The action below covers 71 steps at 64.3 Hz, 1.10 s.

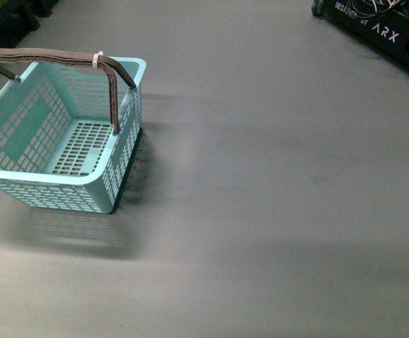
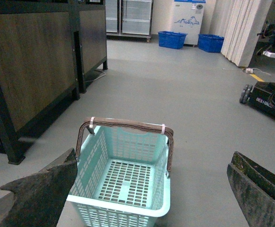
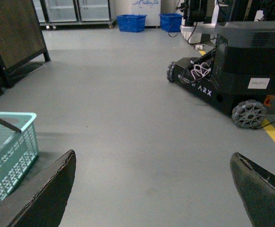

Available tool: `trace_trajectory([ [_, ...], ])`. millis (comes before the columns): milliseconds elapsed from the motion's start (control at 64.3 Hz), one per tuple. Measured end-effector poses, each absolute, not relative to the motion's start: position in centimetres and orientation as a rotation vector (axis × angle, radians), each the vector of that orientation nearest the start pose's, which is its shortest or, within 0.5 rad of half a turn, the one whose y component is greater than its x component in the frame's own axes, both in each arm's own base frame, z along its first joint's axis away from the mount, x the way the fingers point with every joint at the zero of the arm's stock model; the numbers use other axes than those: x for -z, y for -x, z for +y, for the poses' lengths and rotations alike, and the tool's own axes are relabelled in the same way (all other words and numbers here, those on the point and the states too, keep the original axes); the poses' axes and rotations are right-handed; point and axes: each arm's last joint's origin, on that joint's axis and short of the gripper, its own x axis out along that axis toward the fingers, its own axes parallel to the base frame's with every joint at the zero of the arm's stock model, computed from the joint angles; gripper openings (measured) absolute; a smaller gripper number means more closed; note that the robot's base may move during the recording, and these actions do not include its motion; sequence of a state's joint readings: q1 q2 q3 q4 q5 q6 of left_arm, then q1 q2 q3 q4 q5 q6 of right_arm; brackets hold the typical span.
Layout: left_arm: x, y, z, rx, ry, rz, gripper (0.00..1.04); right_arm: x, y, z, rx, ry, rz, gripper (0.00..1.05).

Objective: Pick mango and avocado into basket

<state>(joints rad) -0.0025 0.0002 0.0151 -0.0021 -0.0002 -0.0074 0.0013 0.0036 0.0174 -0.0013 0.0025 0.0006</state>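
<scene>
A bare grey floor fills the front view and runs back into a workshop room. The basket stands on it upright at the robot's left, its slotted bottom empty and its handles raised together over the middle. Neither the mango nor the avocado shows in any view, so which way they lie from the fingers cannot be told. The left gripper hangs above the near end of the basket, spread wide with nothing held; the basket's long axis runs away from it, in line with its view. The right gripper is spread just as wide and also empty, over open floor, with only a corner of the basket off to its side. The left arm is thus the nearer one for any drop. Judging by this, no fruit is in yet and the search comes first. Further out stand a dark wooden cabinet, blue crates and another ARX base.
</scene>
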Motion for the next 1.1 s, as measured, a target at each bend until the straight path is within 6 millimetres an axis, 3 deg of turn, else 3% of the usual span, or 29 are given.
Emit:
trace_trajectory([
  [513, -16.8, -9.7, 0.0, 0.002, 0.008, -0.011, 0.96, -16.9, -9.7, 0.0, 0.001, -0.001, -0.012, 0.96],
  [653, -17.6, -10.9, 0.3, 0.149, 0.504, 0.226, 0.96, -16.9, -9.7, 0.0, 0.0, -0.001, -0.012, 0.96],
  [793, -20.6, -14.4, 1.5, 0.087, 0.877, 0.178, 0.96, -16.9, -9.7, 0.0, 0.001, 0.0, -0.012, 0.96],
  [870, -21.1, -18.6, 2.5, 0.01, 1.004, 0.152, 0.96, -16.9, -9.7, 0.0, 0.001, 0.0, -0.012, 0.96],
  [1010, -19.0, -25.4, 3.3, -0.136, 1.119, 0.173, 0.96, -16.9, -9.7, 0.0, 0.001, -0.001, -0.012, 0.96],
  [1104, -16.0, -30.5, 2.9, -0.222, 1.182, 0.253, 0.96, -16.9, -9.7, 0.0, 0.001, -0.001, -0.012, 0.96],
])
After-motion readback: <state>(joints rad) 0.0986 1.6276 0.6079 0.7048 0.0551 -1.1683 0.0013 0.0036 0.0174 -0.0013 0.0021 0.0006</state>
